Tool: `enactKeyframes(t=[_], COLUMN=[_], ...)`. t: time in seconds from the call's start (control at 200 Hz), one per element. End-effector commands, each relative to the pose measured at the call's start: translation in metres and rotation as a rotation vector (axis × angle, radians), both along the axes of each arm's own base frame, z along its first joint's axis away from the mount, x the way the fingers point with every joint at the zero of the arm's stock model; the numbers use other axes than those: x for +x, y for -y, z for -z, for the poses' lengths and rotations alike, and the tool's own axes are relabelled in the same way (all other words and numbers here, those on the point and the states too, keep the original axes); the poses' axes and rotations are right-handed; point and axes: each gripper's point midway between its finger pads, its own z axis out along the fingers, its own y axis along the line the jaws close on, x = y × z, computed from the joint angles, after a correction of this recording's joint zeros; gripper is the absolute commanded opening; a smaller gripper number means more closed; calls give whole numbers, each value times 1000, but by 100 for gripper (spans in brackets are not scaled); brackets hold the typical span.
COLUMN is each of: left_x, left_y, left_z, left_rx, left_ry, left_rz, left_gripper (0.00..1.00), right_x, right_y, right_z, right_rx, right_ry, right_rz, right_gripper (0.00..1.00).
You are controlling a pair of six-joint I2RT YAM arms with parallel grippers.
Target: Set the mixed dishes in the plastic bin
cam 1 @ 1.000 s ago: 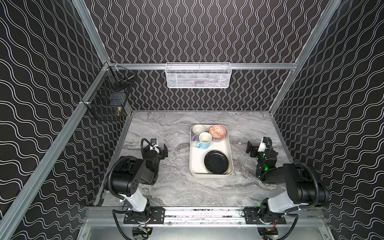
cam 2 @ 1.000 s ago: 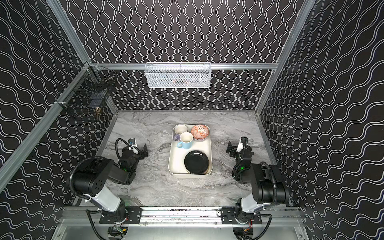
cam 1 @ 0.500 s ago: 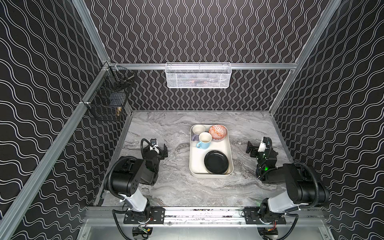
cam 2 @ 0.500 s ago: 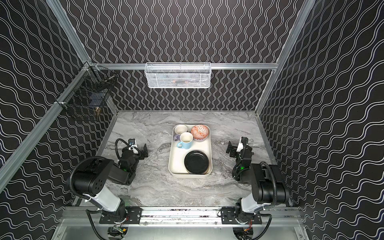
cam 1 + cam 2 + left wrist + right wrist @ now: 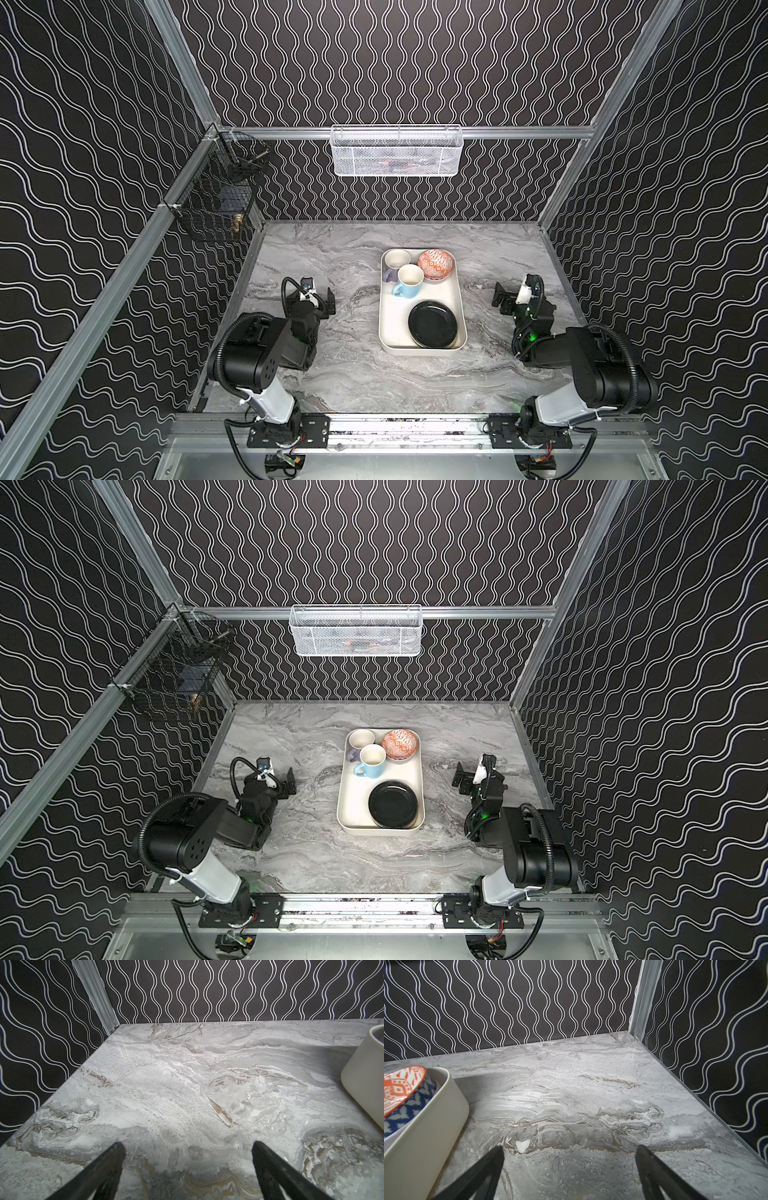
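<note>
The cream plastic bin (image 5: 394,332) (image 5: 352,808) lies mid-table in both top views. Inside it stand a lilac mug (image 5: 395,262), a light-blue mug (image 5: 409,281), an orange-patterned bowl (image 5: 435,264) and a black plate (image 5: 432,324). My left gripper (image 5: 312,305) (image 5: 188,1146) rests open and empty over bare marble left of the bin, whose wall (image 5: 365,1076) shows at the frame's edge. Right of the bin my right gripper (image 5: 519,305) (image 5: 570,1149) is open and empty, beside the bin's corner (image 5: 431,1126). There the orange bowl (image 5: 398,1086) sits nested in a blue-patterned bowl (image 5: 411,1109).
A white wire-mesh basket (image 5: 397,151) hangs on the back rail and a black wire basket (image 5: 216,195) on the left rail. Patterned walls close in the marble tabletop (image 5: 340,365) on three sides. Both arm bases stand at the front rail.
</note>
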Motion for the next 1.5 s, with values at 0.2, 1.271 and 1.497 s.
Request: enactKeyframes(t=[0.2, 1.271, 1.497], left_x=[3, 3, 6], left_y=[1, 1, 6], left_z=[-12, -12, -10], left_rx=[-2, -3, 0], left_ry=[47, 48, 38], left_rz=[4, 5, 34], left_gripper=[99, 99, 99], right_x=[2, 2, 2], right_y=[0, 0, 0], right_z=[-12, -12, -12], right_rx=[-8, -8, -8], right_ry=[48, 48, 48], right_rz=[-4, -4, -2], right_gripper=[100, 100, 100])
